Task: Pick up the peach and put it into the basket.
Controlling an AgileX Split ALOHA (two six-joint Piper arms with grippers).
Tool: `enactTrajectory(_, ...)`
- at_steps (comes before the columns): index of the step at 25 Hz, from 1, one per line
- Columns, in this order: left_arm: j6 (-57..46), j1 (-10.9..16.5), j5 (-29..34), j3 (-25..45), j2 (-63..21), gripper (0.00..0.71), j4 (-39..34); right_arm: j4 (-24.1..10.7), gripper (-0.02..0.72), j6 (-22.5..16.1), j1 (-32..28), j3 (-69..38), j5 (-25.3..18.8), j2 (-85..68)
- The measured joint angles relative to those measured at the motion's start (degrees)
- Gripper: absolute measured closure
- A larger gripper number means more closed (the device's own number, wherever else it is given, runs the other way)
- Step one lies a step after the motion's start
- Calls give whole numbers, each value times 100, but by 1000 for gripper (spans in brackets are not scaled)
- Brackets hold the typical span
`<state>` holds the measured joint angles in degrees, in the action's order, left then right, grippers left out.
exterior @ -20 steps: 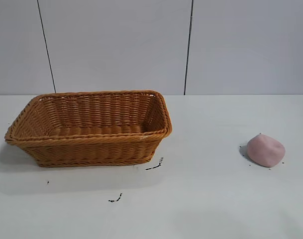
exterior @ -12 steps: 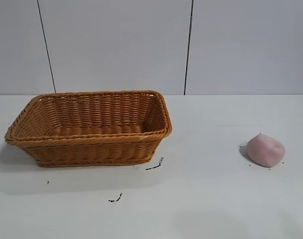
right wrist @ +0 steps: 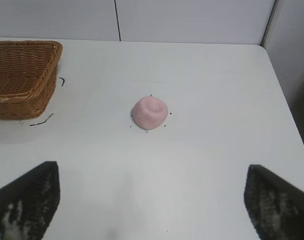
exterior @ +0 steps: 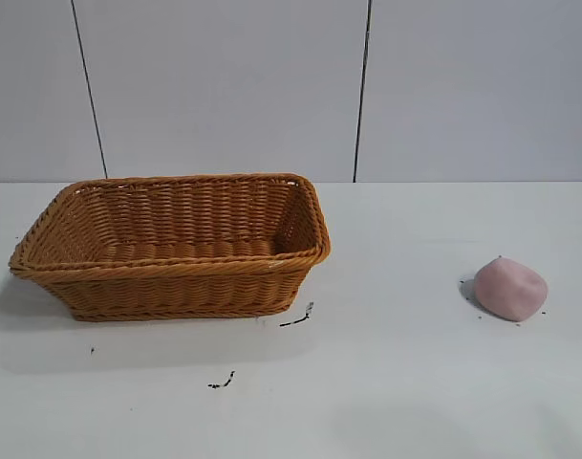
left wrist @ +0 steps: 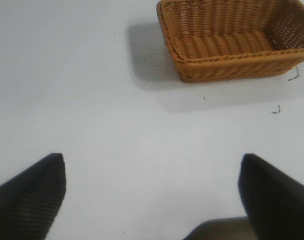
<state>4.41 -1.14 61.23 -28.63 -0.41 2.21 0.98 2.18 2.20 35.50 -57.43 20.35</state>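
The pale-pink peach (exterior: 510, 289) rests on the white table at the right, well apart from the orange-brown wicker basket (exterior: 171, 273) at the left, which holds nothing. Neither arm shows in the exterior view. In the right wrist view the peach (right wrist: 150, 113) lies ahead of my right gripper (right wrist: 152, 172), which stands open and empty above the table, with the basket's corner (right wrist: 22, 80) off to one side. My left gripper (left wrist: 152, 162) is open too, hanging over bare table some way from the basket (left wrist: 231, 67).
Small black marks (exterior: 298, 316) dot the table in front of the basket. The table's edge and a grey wall (right wrist: 291, 75) show beyond the peach in the right wrist view. A white panelled wall stands behind the table.
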Motion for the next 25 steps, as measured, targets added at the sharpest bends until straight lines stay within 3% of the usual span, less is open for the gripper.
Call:
enactTrajectory(14, 0, 0, 0, 0, 0, 18, 0, -5, 14, -24, 0, 2132, 314, 5793)
enactTrajectory(25, 0, 0, 0, 0, 0, 18, 0, -5, 14, -12, 0, 3966, 529, 8530)
